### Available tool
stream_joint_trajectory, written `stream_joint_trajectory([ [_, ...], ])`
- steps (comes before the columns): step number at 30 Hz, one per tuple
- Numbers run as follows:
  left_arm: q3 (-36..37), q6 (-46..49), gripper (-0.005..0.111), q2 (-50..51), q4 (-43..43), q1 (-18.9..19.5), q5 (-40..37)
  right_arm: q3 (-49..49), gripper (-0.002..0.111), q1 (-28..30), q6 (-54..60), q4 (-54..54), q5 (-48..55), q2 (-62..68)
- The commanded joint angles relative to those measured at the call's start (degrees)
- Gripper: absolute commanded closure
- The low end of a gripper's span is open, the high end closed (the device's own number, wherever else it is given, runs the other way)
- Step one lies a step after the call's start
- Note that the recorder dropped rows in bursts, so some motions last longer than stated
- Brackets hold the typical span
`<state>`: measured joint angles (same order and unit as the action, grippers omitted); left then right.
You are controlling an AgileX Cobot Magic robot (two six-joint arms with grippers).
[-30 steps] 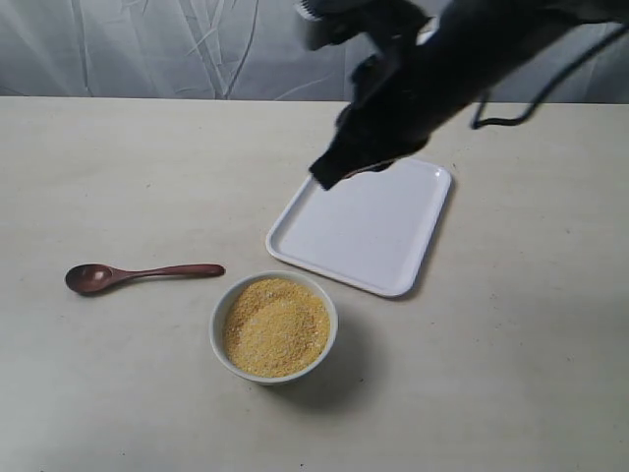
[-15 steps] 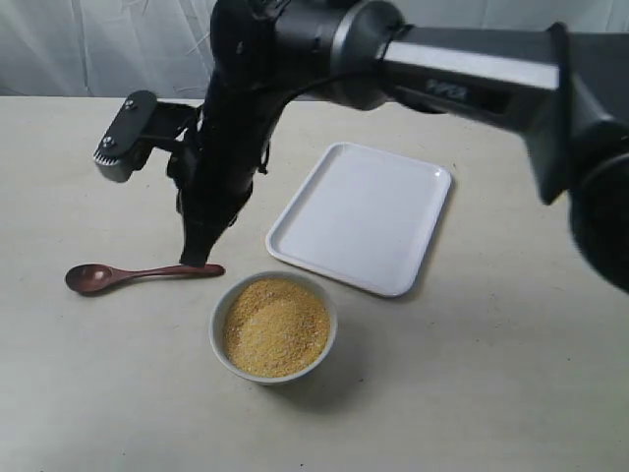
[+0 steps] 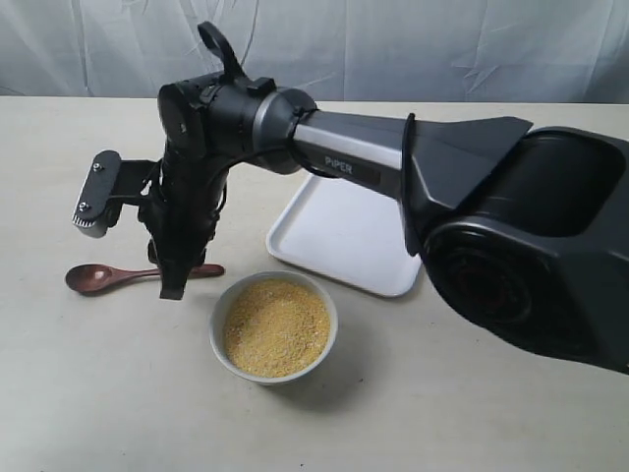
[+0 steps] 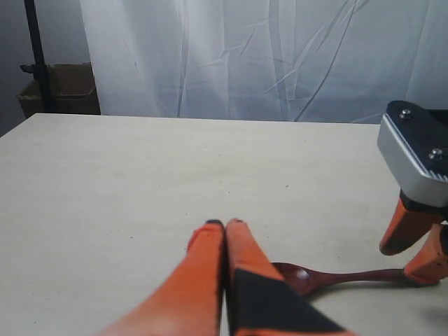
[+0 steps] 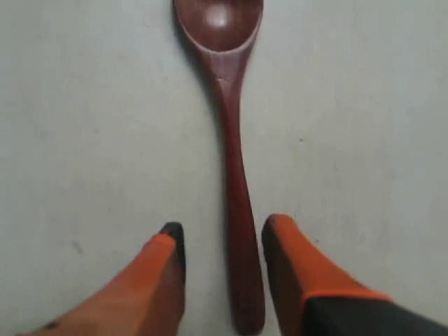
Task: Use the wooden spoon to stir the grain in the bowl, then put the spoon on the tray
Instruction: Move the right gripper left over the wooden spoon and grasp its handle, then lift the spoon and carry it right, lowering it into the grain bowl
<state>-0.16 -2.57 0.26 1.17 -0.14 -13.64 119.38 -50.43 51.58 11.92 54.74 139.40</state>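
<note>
We've got a pale table (image 3: 98,393) here, with a wrinkled white curtain (image 3: 442,49) behind it. We see the spoon (image 3: 108,277) lying flat on the table, left of the bowl (image 3: 215,332), scoop pointing away from it. The right gripper (image 5: 224,232) is low over the handle end, fingers spread, one on each side of the handle and not clamped on it. The left gripper (image 4: 224,225) has its fingers pressed together, holding nothing. We see grain (image 3: 275,326) filling the bowl. The tray (image 3: 344,241) sits just behind the bowl, partly hidden by the right arm.
</note>
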Motion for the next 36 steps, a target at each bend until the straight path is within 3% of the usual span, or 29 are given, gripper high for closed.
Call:
stream_joint_trajectory([
  [1,0.2,0.1,0.107,-0.3,-0.1,0.1,0.7,0.4,0.069,-0.9,0.9,-0.5,-3.1,0.7],
  [20,0.2,0.1,0.107,-0.3,0.0,0.1,0.6,0.4,0.073,-0.9,0.8,-1.7,-5.6,3.6],
  [24,0.2,0.1,0.107,-0.3,0.0,0.1,0.7,0.4,0.108,-0.9,-0.7,-1.7,-5.3,3.5],
  [31,0.2,0.1,0.107,-0.3,0.0,0.1,0.7,0.4,0.108,-0.9,-4.6,-2.6,-5.5,-1.8],
  [36,0.2,0.1,0.107,-0.3,0.0,0.1,0.7,0.4,0.108,0.2,-13.2,-9.3,-2.7,-7.0],
])
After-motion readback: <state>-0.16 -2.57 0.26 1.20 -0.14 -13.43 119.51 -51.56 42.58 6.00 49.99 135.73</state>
